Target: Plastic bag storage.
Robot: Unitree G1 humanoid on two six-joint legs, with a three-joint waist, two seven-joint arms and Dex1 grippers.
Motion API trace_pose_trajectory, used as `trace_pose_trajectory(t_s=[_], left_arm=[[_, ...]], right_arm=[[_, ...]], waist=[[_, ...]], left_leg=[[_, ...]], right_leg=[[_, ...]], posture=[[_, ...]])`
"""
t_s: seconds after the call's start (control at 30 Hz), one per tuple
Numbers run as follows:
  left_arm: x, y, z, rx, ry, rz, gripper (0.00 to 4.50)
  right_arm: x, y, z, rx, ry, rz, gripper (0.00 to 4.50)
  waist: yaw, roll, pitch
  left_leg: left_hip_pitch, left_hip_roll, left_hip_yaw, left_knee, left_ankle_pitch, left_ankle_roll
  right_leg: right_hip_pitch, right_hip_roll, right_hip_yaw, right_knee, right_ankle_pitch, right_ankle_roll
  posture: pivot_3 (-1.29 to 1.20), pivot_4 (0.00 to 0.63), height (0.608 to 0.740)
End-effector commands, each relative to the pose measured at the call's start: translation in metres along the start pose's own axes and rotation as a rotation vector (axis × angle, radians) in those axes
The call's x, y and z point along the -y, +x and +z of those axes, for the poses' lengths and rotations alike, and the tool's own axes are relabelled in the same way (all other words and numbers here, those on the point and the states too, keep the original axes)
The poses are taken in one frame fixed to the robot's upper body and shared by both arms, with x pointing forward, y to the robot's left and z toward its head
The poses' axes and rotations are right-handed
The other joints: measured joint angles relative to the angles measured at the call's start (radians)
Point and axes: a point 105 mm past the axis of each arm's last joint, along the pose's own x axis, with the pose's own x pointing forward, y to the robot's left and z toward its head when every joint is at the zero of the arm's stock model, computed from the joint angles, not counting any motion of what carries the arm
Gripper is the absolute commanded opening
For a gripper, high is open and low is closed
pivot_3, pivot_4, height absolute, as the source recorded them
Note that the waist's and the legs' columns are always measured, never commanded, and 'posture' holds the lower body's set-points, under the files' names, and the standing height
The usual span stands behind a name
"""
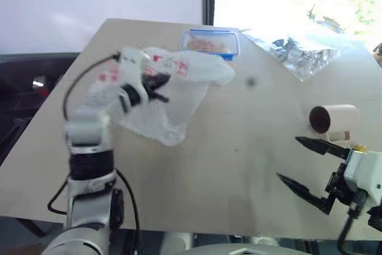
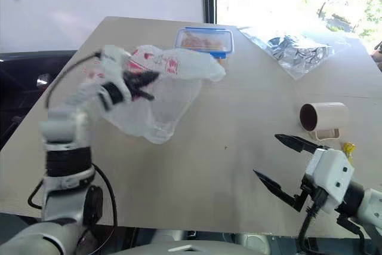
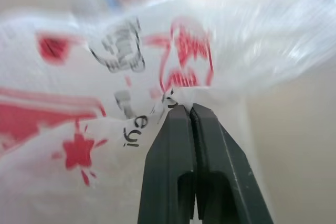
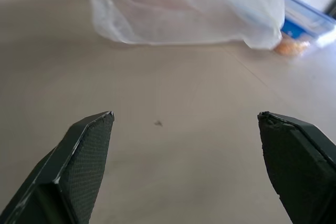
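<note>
Nearest, the right gripper hovers low over the front right part of the table, with its two black fingers spread wide and nothing between them. Further away on the left, the left gripper is clenched on the plastic bag; its fingers pinch a fold of the thin film beside the red print. From this pinch the bag hangs down toward the tabletop. Behind the bag stands a blue-lidded food box.
</note>
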Motion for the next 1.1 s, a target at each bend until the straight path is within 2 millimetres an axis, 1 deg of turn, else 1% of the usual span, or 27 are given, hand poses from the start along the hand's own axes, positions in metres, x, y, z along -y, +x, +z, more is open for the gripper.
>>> trace_pose_trajectory(t_s=[0.03, 0.07, 0.13, 0.17, 0.23, 0.3, 0.4, 0.47, 0.53, 0.6, 0.67, 0.73, 0.83, 0.93, 1.0, 1.07, 1.1], left_arm=[[0.018, -0.007, 0.037, 0.104, -0.105, -0.123, 0.06], [0.022, -0.007, 0.043, 0.125, -0.129, -0.151, 0.06], [0.027, -0.007, 0.048, 0.135, -0.153, -0.177, 0.06], [0.033, -0.006, 0.051, 0.136, -0.146, -0.199, 0.06], [0.045, -0.004, 0.058, 0.144, -0.140, -0.248, 0.06], [0.050, -0.002, 0.062, 0.154, -0.149, -0.270, 0.06], [0.055, 0.003, 0.060, 0.157, -0.163, -0.280, 0.06], [0.058, 0.005, 0.060, 0.166, -0.176, -0.289, 0.06], [0.061, 0.005, 0.061, 0.171, -0.177, -0.291, 0.06], [0.063, 0.005, 0.062, 0.177, -0.179, -0.293, 0.06], [0.066, 0.005, 0.062, 0.181, -0.175, -0.297, 0.06], [0.069, 0.003, 0.063, 0.189, -0.169, -0.295, 0.06], [0.067, -0.002, 0.064, 0.205, -0.177, -0.272, 0.00], [0.066, -0.005, 0.062, 0.207, -0.177, -0.258, 0.00], [0.064, -0.006, 0.061, 0.208, -0.180, -0.247, 0.00], [0.063, -0.006, 0.061, 0.210, -0.184, -0.243, 0.00], [0.063, -0.006, 0.061, 0.210, -0.185, -0.243, 0.00]], right_arm=[[0.037, 0.001, -0.027, -0.140, 0.012, -0.238, 4.50], [0.043, 0.002, -0.028, -0.146, 0.034, -0.280, 4.50], [0.050, 0.001, -0.029, -0.158, 0.054, -0.331, 4.50], [0.058, -0.003, -0.036, -0.218, 0.031, -0.383, 4.50], [0.075, -0.019, -0.051, -0.364, -0.009, -0.522, 4.50], [0.084, -0.031, -0.056, -0.412, 0.046, -0.617, 4.50], [0.095, -0.044, -0.062, -0.462, 0.109, -0.737, 4.50], [0.104, -0.054, -0.071, -0.506, 0.157, -0.833, 4.50], [0.108, -0.059, -0.079, -0.531, 0.222, -0.873, 4.50], [0.112, -0.059, -0.086, -0.551, 0.258, -0.889, 4.50], [0.118, -0.061, -0.096, -0.573, 0.321, -0.929, 4.50], [0.119, -0.063, -0.108, -0.595, 0.404, -0.938, 4.50], [0.118, -0.063, -0.120, -0.614, 0.448, -0.936, 3.75], [0.119, -0.061, -0.126, -0.611, 0.472, -0.927, 2.41], [0.118, -0.060, -0.129, -0.615, 0.466, -0.916, 1.37], [0.118, -0.060, -0.129, -0.604, 0.463, -0.908, 0.39], [0.119, -0.059, -0.126, -0.585, 0.459, -0.908, 0.01]], waist=[[0.001, -0.001, 0.001], [0.002, -0.003, 0.002], [0.003, -0.003, 0.002], [0.002, -0.002, 0.001], [0.002, -0.003, 0.002], [0.001, -0.003, 0.002], [0.001, -0.003, 0.002], [0.000, -0.003, 0.002], [-0.001, -0.003, 0.002], [-0.002, -0.003, 0.002], [-0.002, -0.003, 0.002], [-0.002, -0.003, 0.002], [0.000, -0.002, 0.002], [-0.001, -0.002, 0.002], [-0.001, -0.002, 0.002], [-0.001, -0.002, 0.002], [-0.001, -0.002, 0.002]], left_leg=[[0.000, 0.000, 0.000, 0.000, 0.000, 0.000], [0.000, -0.001, 0.000, 0.000, 0.000, 0.000], [-0.001, -0.002, -0.001, 0.000, 0.000, 0.000], [0.000, -0.002, -0.001, 0.000, 0.000, 0.000], [0.000, -0.003, -0.002, -0.001, 0.000, 0.000], [-0.001, -0.004, -0.002, -0.001, 0.002, -0.003], [-0.001, -0.005, -0.002, -0.001, 0.002, -0.004], [0.000, -0.005, -0.002, -0.001, 0.002, -0.004], [0.000, -0.005, -0.002, -0.001, 0.002, -0.004], [0.000, -0.005, -0.002, -0.001, 0.002, -0.004], [0.000, -0.005, -0.002, -0.001, 0.002, -0.003], [0.000, -0.006, -0.002, -0.001, 0.002, -0.002], [0.000, -0.006, -0.002, -0.002, 0.001, -0.001], [0.000, -0.006, -0.002, -0.002, 0.001, -0.001], [0.000, -0.006, -0.002, -0.002, 0.001, -0.001], [0.000, -0.006, -0.002, -0.002, 0.001, -0.001], [0.000, -0.006, -0.002, -0.002, 0.001, -0.001]], right_leg=[[0.000, 0.000, 0.000, 0.000, 0.000, 0.000], [0.000, 0.001, -0.001, 0.000, 0.000, 0.001], [0.000, 0.001, -0.001, 0.000, -0.001, 0.002], [0.000, 0.001, -0.001, 0.001, -0.001, 0.002], [0.000, 0.001, 0.000, 0.002, -0.001, 0.001], [0.000, 0.001, 0.001, 0.002, -0.001, 0.002], [0.000, 0.001, 0.002, 0.001, -0.001, 0.002], [0.000, 0.001, 0.002, 0.002, -0.001, 0.002], [0.000, 0.001, 0.002, 0.002, -0.001, 0.002], [0.000, 0.001, 0.002, 0.002, -0.001, 0.002], [0.000, 0.002, 0.002, 0.002, -0.001, 0.002], [0.000, 0.002, 0.003, 0.002, -0.001, 0.002], [0.000, 0.001, 0.003, 0.002, -0.001, 0.002], [0.000, 0.001, 0.003, 0.002, -0.001, 0.002], [0.000, 0.001, 0.003, 0.002, -0.001, 0.002], [0.000, 0.002, 0.003, 0.002, -0.001, 0.002], [0.000, 0.002, 0.003, 0.002, -0.001, 0.002]], posture=[[0.00, 0.150, 0.740], [0.00, 0.150, 0.740], [0.00, 0.150, 0.740], [0.00, 0.150, 0.740], [0.00, 0.150, 0.740], [0.00, 0.150, 0.740], [0.00, 0.150, 0.740], [0.00, 0.150, 0.740], [0.00, 0.150, 0.740], [0.00, 0.150, 0.740], [0.00, 0.150, 0.740], [0.00, 0.150, 0.740], [0.00, 0.150, 0.740], [0.00, 0.150, 0.740], [0.00, 0.150, 0.740], [0.00, 0.150, 0.740], [0.00, 0.150, 0.740]])
